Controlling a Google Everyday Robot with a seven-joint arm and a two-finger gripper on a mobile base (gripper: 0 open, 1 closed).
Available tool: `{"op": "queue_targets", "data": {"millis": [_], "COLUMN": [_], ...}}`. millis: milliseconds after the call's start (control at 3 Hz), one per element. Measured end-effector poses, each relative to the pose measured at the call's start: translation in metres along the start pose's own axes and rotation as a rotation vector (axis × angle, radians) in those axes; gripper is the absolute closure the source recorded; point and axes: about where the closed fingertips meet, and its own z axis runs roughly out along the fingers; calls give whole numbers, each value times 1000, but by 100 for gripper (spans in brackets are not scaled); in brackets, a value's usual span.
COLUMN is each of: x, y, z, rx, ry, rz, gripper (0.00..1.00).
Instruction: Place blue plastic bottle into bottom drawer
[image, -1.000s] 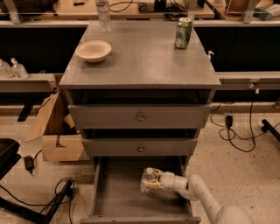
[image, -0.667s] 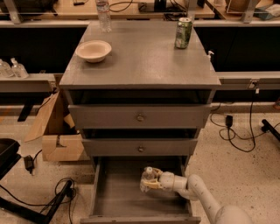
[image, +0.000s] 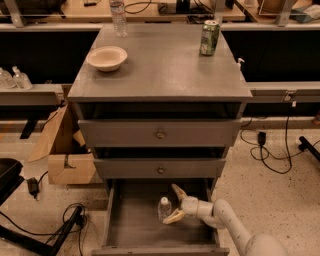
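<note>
The blue plastic bottle (image: 164, 208), clear with a white cap, stands upright inside the open bottom drawer (image: 135, 225) of the grey cabinet, towards the drawer's right half. My gripper (image: 174, 205) reaches into the drawer from the lower right, just right of the bottle. Its two pale fingers (image: 173, 217) are spread wide apart, one above and one below the bottle's level, and they hold nothing.
On the cabinet top stand a cream bowl (image: 106, 57), a green drink can (image: 209, 37) and another clear bottle (image: 118, 17). The two upper drawers (image: 160, 134) are closed. A cardboard box (image: 62, 152) and cables lie on the floor to the left.
The gripper was shut on the bottle inside the drawer. Now its fingers have spread open and the bottle stands free just left of them.
</note>
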Motion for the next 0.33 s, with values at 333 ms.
{"op": "queue_targets", "data": {"millis": [333], "x": [0], "y": [0], "z": [0], "rx": [0], "ry": [0], "rz": [0], "gripper": [0]}}
